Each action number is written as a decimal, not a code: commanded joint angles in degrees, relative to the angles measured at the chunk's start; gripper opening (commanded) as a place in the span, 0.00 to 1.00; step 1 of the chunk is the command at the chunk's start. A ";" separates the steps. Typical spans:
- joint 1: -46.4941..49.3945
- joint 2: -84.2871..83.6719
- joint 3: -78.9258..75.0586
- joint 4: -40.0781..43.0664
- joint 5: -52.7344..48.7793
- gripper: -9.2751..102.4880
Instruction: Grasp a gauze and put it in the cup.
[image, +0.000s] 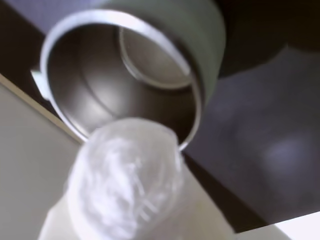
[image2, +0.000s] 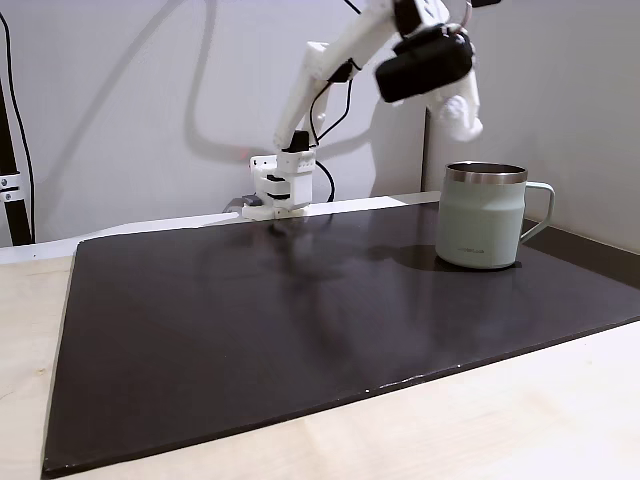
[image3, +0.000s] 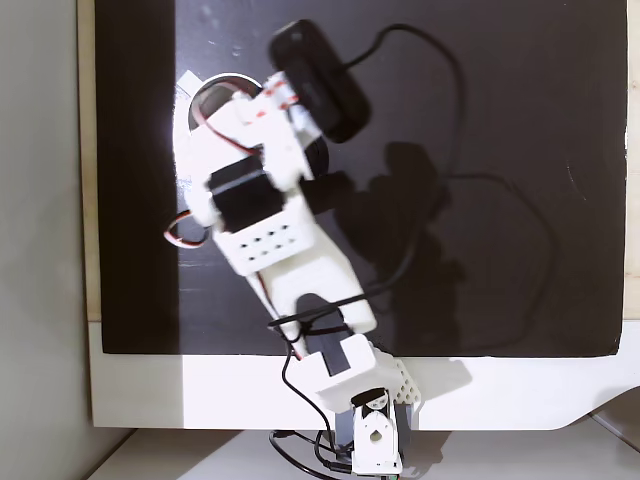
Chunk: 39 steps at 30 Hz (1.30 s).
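Gauze (image: 125, 185): in the wrist view it appeared as a white, blurred wad low in the frame, overlapping the near rim of the cup (image: 125, 75), whose steel interior lay open behind it. White gripper parts bordered the wad at the bottom edge, so it looked held, but the fingers themselves were too blurred to confirm contact.

Cup (image2: 482, 215): in a fixed view it stood upright on the dark mat (image2: 300, 330), toward the right, handle pointing right.

Gripper (image2: 462, 118): hung above the cup's mouth, apart from the rim. Jaw state could not be read there.

In another fixed view, from above, the arm (image3: 270, 215) covered most of the cup (image3: 205, 95); part of the rim showed at upper left.
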 joint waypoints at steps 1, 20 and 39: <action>-2.72 -0.70 -3.87 -0.44 1.05 0.08; -2.29 -6.24 -9.40 -0.44 4.31 0.10; -2.55 -7.29 -12.57 -0.26 6.94 0.29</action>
